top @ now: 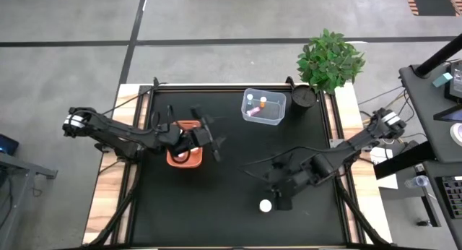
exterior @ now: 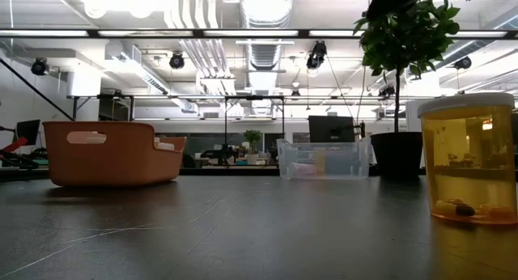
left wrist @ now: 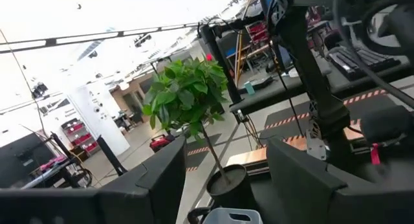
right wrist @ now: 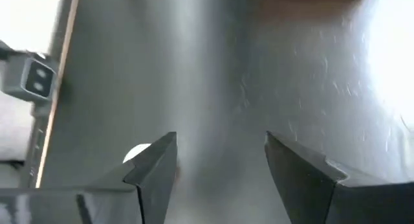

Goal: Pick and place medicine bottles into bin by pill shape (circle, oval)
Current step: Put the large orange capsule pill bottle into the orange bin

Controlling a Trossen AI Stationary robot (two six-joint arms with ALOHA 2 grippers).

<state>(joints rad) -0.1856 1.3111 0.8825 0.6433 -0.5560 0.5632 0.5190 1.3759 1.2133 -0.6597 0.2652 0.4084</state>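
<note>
A: Right claw (top: 280, 199) sits just beside the white-capped bottle (top: 266, 205) on the desk (top: 216, 214), well apart from the clear bin (top: 263, 108). In your right wrist view its fingers (right wrist: 152, 166) stand apart with nothing between them; the white cap (right wrist: 134, 153) shows just outside one finger, whether touching I cannot tell.

B: And the left one?

A: Left claw (top: 211, 138) hangs over the edge of the orange bin (top: 184, 152), on the side toward the clear bin. Fingers (left wrist: 162, 179) spread, nothing held; through the gap you see the potted plant (left wrist: 184, 98).

B: Where are the other bottles?

A: In the clear bin: one white-capped (top: 250, 98), one orange-capped (top: 263, 101), one pinkish lying flat (top: 253, 113). From desk level, the amber bottle (exterior: 472, 159) stands upright close to the lens, pills at its bottom. The plant's dark pot (top: 302, 96) stands just beside the clear bin.
</note>
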